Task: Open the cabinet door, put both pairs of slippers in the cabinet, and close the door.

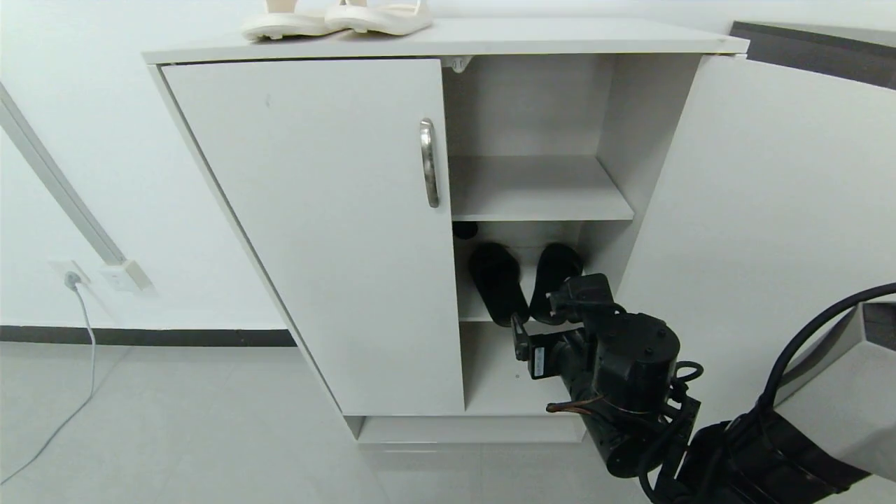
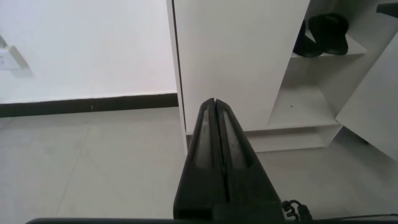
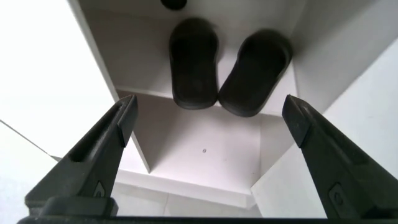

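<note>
On the cabinet, 1 of 2 doors is open: the right door stands swung wide, the left door is shut with its handle untouched

Progress, as judged from present positions:
- Door opening: done
- Pair 1, the black slippers: stowed inside, side by side on the lower shelf, toes inward, heels slightly over the front edge
- Pair 2, the cream slippers: not yet stowed; they lie on the cabinet's top towards its left side, above the shut door
- Door closing: outstanding

Roughly half of the task appears complete; 1 pair to move and 1 door to shut

Equipment:
- Right pincer: spread wide and holding nothing, positioned just in front of the open compartment, level with and just below the heels of the black pair, not touching them
- Left pincer: closed with nothing between its fingers, held low and well apart from the cabinet, pointed nearly level towards the lower part of the shut door

Condition of goods: black pair matt, soft-looking, rounded, intact. Cream pair pale, thick-soled, with straps across the top, the 2 soles overlapping or touching; which cannot be told
</note>
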Tool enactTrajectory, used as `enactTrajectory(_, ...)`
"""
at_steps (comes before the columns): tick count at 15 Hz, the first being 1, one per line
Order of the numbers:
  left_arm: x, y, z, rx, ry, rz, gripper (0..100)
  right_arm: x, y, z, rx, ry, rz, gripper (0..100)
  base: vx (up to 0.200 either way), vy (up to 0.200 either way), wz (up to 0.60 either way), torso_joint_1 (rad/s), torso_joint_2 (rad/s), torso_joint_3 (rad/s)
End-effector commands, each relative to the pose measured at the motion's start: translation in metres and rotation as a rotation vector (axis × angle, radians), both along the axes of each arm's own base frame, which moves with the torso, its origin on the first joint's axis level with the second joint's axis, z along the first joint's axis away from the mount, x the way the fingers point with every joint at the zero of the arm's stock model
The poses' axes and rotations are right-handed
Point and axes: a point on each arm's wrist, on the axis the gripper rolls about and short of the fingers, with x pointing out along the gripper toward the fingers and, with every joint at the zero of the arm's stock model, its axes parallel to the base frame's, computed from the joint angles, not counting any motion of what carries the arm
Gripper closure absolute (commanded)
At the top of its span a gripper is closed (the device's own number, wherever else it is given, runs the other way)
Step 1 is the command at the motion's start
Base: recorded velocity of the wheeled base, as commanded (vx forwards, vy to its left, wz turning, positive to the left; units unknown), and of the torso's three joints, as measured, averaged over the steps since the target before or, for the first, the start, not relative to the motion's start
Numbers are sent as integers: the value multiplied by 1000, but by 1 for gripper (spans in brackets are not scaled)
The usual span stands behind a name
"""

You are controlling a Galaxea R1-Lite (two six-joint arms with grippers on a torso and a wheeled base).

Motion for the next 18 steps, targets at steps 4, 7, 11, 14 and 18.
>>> enactTrajectory(4, 0, 0, 0, -3, 0, 1, 100, 0, 0, -2, -6, 4, -1, 0, 0, 0, 0, 4, 1, 187)
enactTrajectory(7, 0, 0, 0, -3, 0, 1, 100, 0, 0, -2, -6, 4, 2, 0, 0, 0, 0, -2, -1, 17)
enactTrajectory(11, 0, 0, 0, -3, 0, 1, 100, -1, -1, -4, -12, 9, 5, 0, 0, 200, 0, 5, 2, 7)
enactTrajectory(14, 0, 0, 0, -3, 0, 0, 100, -2, -1, -4, -14, 11, 6, 0, 0, 200, 0, 6, 2, 6)
enactTrajectory(18, 0, 0, 0, -3, 0, 1, 100, -19, -7, -1, -18, 18, 120, 0, 0, 200, 0, 0, 2, 6)
